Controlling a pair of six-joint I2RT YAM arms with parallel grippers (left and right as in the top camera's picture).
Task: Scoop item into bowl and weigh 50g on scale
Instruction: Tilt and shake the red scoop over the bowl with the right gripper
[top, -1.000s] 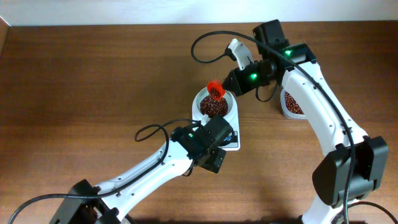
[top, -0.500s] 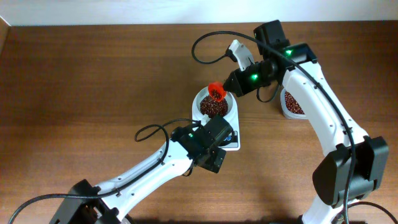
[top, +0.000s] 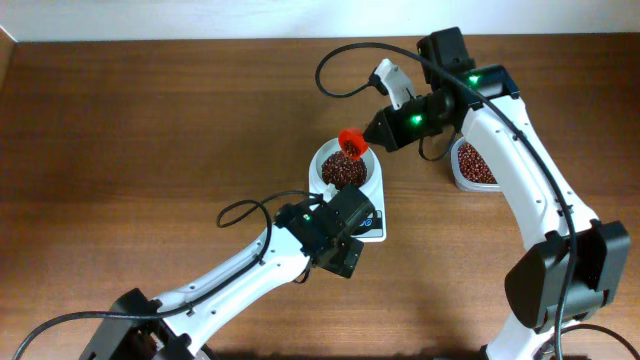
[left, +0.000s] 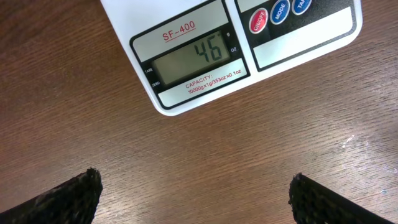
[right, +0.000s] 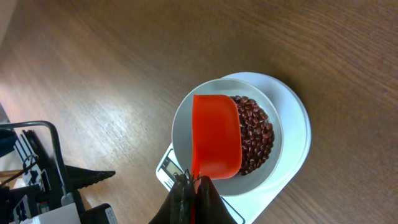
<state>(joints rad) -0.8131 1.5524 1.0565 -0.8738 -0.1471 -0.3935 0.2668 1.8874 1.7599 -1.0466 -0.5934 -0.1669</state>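
Red scoop (right: 216, 135) topping up bowl (right: 179, 127) below it.
Right gripper (right: 191, 183) pinches scoop handle; scale (left: 186, 59) reads 46, next needs few more beans (right: 255, 134).

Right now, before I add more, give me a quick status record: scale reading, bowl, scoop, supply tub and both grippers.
scale reading: display on the scale shows 46, short of 50
bowl: on the scale, holding a heap of beans
scoop: red, tipped over the bowl
right gripper: shut on scoop handle
left gripper: open, empty, above the table facing the display
tub: holds more beans, under the right arm
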